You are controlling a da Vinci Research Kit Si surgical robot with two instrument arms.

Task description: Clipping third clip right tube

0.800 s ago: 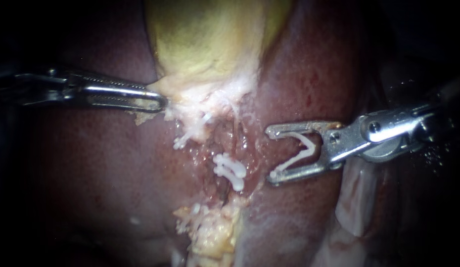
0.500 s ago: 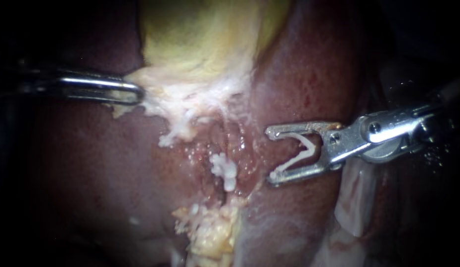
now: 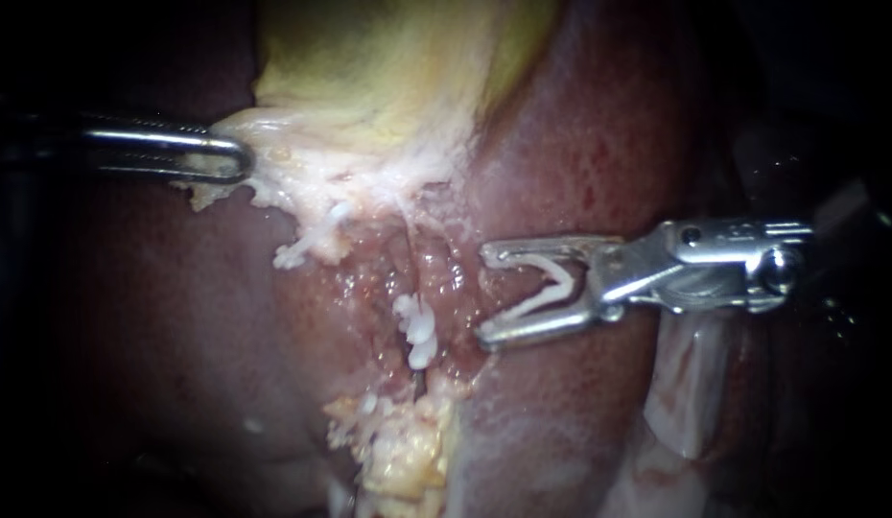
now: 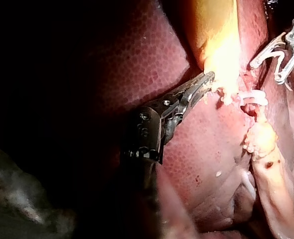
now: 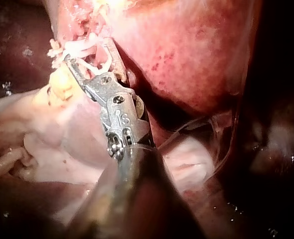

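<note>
Dark red liver (image 3: 177,317) fills the background, with the yellow-green gallbladder (image 3: 388,67) lying over it at the top centre of the endoscope view. A fringe of pale tissue (image 3: 302,187) hangs from the gallbladder's lower edge.

My left instrument (image 3: 230,158) comes in from the upper left. Its jaws are pressed together on the left end of that pale tissue.

My right instrument (image 3: 484,294) enters from the right, at mid-height. Its jaws stand wide apart, and a white clip (image 3: 547,288) sits between them as an open V, one leg against each jaw. The jaw tips point left towards the raw pink centre of the frame.

There a thin tube (image 3: 408,278) runs downward, with placed clips (image 3: 415,331) bunched on it just left of my lower jaw tip. The tips are near these clips but not touching them. I cannot tell for certain which tube this is. Below the clips lies a lump of yellow fat (image 3: 398,451).

In the left wrist view, my left instrument (image 4: 207,79) bites the bright edge of the gallbladder, and my right instrument (image 4: 274,62) hangs open beyond it.

In the right wrist view, my right instrument (image 5: 87,55) reaches the pale tissue, with the white clip (image 5: 94,62) held between its spread jaws.
</note>
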